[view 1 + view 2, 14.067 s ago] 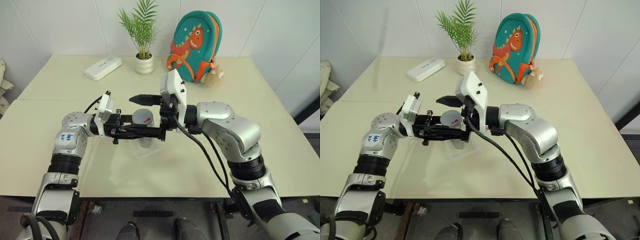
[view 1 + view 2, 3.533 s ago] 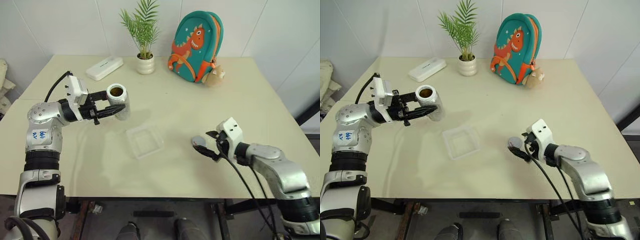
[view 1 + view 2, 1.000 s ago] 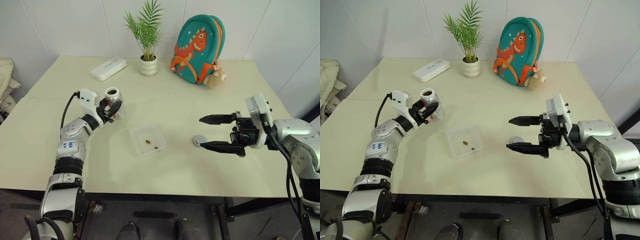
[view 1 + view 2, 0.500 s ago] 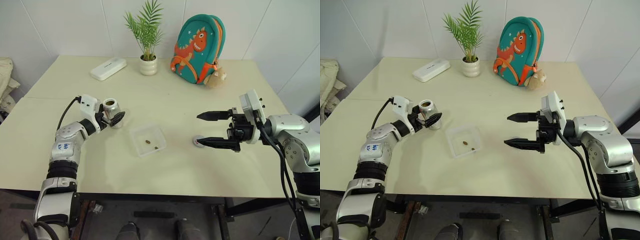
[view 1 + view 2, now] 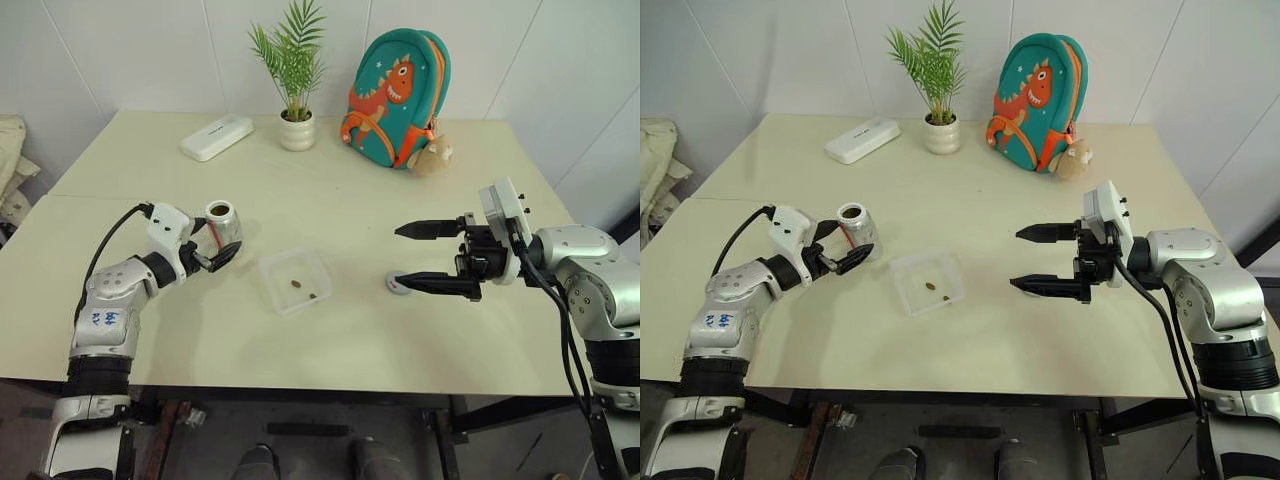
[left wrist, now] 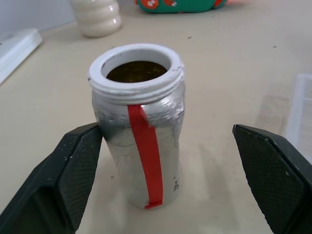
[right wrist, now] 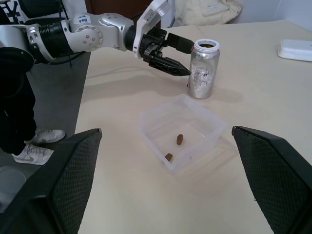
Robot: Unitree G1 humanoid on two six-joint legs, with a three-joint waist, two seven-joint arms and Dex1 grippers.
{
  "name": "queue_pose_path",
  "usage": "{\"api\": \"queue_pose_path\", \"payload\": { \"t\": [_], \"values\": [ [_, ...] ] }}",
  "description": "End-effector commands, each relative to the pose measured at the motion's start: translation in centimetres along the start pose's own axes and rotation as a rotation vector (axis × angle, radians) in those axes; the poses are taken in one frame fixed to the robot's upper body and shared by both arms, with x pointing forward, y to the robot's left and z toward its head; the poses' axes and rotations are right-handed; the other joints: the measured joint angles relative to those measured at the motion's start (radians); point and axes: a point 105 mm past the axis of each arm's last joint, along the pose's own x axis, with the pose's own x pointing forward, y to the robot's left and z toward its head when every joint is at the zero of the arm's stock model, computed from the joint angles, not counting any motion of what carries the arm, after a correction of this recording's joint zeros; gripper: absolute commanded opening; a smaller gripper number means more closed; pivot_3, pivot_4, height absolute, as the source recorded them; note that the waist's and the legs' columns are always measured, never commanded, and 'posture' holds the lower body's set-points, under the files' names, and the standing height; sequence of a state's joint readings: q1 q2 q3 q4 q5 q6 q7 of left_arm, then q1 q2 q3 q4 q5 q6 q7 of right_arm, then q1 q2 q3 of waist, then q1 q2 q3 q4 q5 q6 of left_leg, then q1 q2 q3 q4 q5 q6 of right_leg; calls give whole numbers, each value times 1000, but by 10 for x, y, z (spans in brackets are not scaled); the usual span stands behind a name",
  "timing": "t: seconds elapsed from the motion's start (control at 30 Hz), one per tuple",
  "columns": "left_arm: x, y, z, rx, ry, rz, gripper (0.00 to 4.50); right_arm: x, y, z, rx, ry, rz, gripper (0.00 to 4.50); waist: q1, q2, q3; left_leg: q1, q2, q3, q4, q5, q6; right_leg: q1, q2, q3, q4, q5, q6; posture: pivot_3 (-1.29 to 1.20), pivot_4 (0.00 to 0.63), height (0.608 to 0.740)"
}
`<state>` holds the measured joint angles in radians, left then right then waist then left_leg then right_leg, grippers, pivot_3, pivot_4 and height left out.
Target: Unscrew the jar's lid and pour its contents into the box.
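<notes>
The left claw (image 5: pixel 222 248) stood open around the upright, uncapped jar (image 5: pixel 223 224) on the bench (image 5: pixel 330 190). The box (image 5: pixel 295 281) held brown bits (image 5: pixel 296 284). The right claw (image 5: pixel 412 257) hung open above the lid (image 5: pixel 398 283).

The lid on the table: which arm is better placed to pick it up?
Right. Its open claw hovers by the lid; the left claw is beyond the box, at the jar.

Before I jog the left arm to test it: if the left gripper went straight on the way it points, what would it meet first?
The jar, standing upright on the table between the open fingers of the left gripper. Going straight on would likely push it over or along, though depth is hard to judge.
</notes>
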<state>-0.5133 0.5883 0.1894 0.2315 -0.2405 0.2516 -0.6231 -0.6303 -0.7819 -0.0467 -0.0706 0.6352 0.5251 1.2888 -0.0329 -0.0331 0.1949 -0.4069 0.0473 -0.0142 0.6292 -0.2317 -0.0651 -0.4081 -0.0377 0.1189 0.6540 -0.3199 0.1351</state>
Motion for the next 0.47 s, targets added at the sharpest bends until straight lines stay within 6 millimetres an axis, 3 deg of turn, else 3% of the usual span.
{"api": "queue_pose_path", "payload": {
  "t": [0.03, 0.17, 0.3, 0.4, 0.47],
  "values": [
    [-11, 8, 11, 10, -40, 63, 4479, -5, -1, 13, -55, 0, -4, 4500, 0, 0, 0, 0, 0, 0, 0, 0, 0, 0, 0, 0, 0, 0, 0, 0, 150, 740],
    [-24, 10, 7, -40, -31, 76, 4479, -10, -3, 15, -65, 16, -19, 4500, -2, 0, 0, 0, 0, 0, 0, 0, 0, 0, 0, 0, 0, 0, 0, 0, 150, 740],
    [-59, 5, 14, -104, -80, -30, 4479, -15, -4, 20, -81, 26, -29, 4500, -14, 0, 0, 0, 0, 0, -2, -1, -1, 0, 0, 0, -1, -1, -1, 0, 150, 740],
    [-90, 15, 25, -100, -136, -42, 4479, -22, -4, 21, -83, 34, -35, 4500, -22, 0, 0, 0, 1, 0, -3, -1, -1, -1, -1, -2, -1, -2, -4, 0, 150, 740],
    [-100, 19, 30, -114, -161, -42, 4479, -26, -5, 20, -86, 42, -43, 4500, -23, 0, 0, 0, 1, 0, -4, -1, -2, -1, -1, -3, -1, -3, -5, 0, 150, 740]
  ]
}}
